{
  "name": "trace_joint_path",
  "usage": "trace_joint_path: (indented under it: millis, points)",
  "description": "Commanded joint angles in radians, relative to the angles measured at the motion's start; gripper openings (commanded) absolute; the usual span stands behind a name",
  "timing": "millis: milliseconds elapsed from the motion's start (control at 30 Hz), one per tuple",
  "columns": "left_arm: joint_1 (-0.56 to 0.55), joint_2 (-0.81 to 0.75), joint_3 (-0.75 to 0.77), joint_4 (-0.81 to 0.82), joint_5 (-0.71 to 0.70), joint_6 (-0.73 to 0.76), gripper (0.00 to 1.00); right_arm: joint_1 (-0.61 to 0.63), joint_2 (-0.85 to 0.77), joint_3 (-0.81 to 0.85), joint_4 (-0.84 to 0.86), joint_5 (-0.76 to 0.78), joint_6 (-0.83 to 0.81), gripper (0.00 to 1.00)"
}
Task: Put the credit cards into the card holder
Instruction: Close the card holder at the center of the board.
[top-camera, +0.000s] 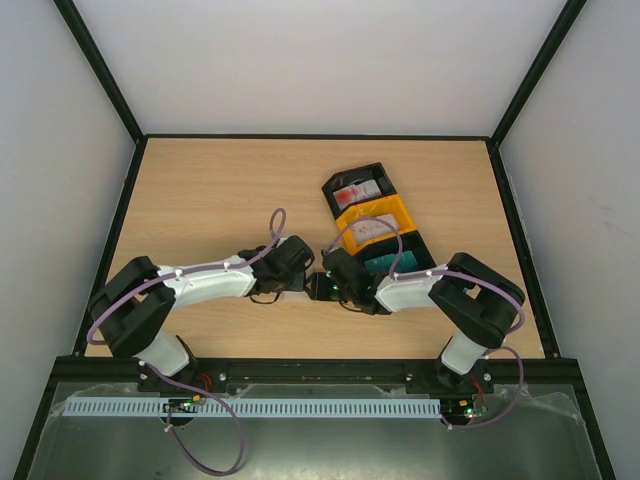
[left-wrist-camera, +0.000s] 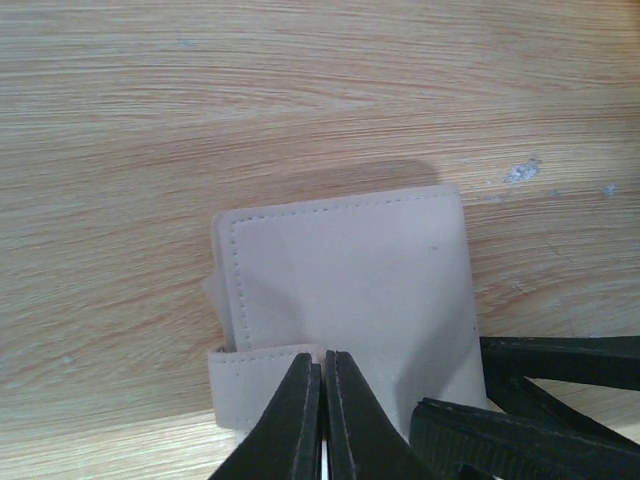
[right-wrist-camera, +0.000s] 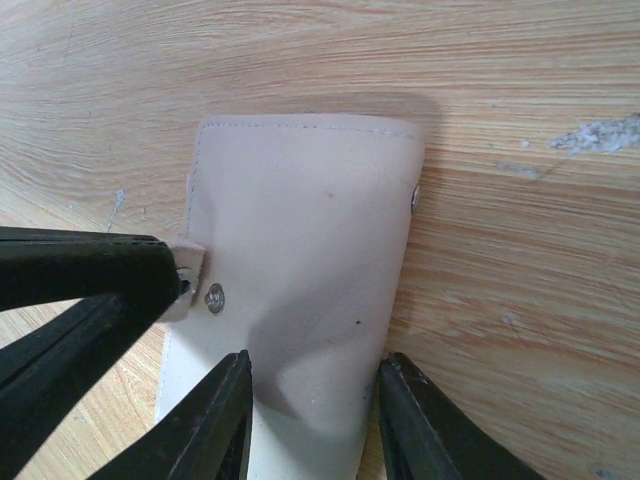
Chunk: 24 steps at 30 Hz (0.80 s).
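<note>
The card holder (left-wrist-camera: 350, 280) is a beige folded wallet lying on the wooden table, seen in both wrist views. My left gripper (left-wrist-camera: 322, 362) is shut on the wallet's strap tab (left-wrist-camera: 255, 375), at its near edge. My right gripper (right-wrist-camera: 318, 365) is part open at the card holder (right-wrist-camera: 300, 220), one finger over its face and the other by its side edge. A metal snap stud (right-wrist-camera: 213, 297) shows beside the strap. In the top view the two grippers meet at the table's middle and hide the wallet. The credit cards lie in bins: white-red (top-camera: 358, 191), pale (top-camera: 370, 228), teal (top-camera: 388, 262).
A row of three open bins, black (top-camera: 340, 183), orange (top-camera: 400, 212) and black (top-camera: 425, 255), runs diagonally just behind my right arm. A black frame edges the table. Bare wood spreads to the left and back.
</note>
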Motion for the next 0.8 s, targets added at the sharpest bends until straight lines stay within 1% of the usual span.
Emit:
trace_joint_path:
  millis: [0, 167, 267, 767]
  points:
    - [-0.005, -0.053, -0.002, -0.065, -0.055, -0.005, 0.03, 0.003, 0.041, -0.016, -0.062, -0.013, 0.006, 0.35]
    - [-0.006, -0.022, 0.016, -0.096, -0.063, 0.019, 0.02, 0.003, 0.048, -0.011, -0.063, -0.016, 0.005, 0.35]
    - [-0.007, -0.002, 0.017, -0.076, -0.025, 0.037, 0.02, 0.002, 0.051, -0.013, -0.063, -0.017, 0.005, 0.36]
    - [-0.011, 0.058, 0.042, -0.04, 0.033, 0.051, 0.03, 0.002, 0.052, -0.015, -0.054, -0.023, 0.007, 0.35]
